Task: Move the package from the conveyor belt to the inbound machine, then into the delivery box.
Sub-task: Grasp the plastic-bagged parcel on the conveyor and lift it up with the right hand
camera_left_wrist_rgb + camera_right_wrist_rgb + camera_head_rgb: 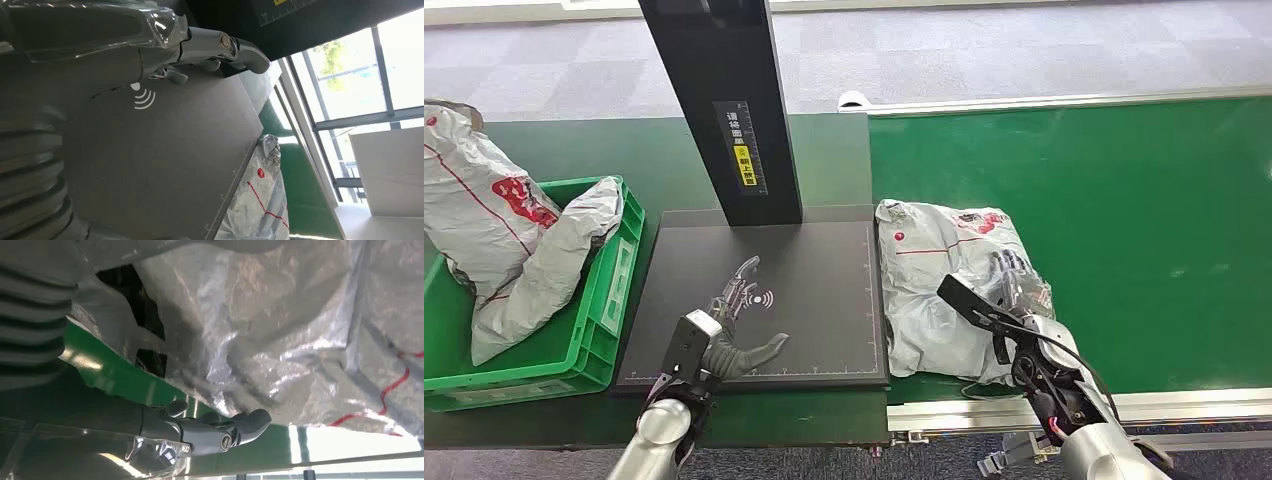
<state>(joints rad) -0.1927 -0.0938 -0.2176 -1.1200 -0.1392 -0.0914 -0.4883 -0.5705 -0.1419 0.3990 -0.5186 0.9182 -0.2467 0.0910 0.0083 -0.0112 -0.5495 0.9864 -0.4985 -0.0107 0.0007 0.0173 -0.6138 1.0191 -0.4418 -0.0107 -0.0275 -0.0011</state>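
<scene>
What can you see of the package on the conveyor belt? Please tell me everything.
The package is a soft grey plastic mailer bag, crinkled and shiny, with red line markings and a small red dot. It lies flat at the belt's near-left end, its left edge beside the black scanner plate. The right hand rests on its right part, fingers spread over it. The left hand does not touch it.

package [944,285]: grey crinkled poly mailer, red markings | lying flat on green conveyor belt [1124,220] | sitting just beside black inbound machine [814,300] platform's edge
</scene>
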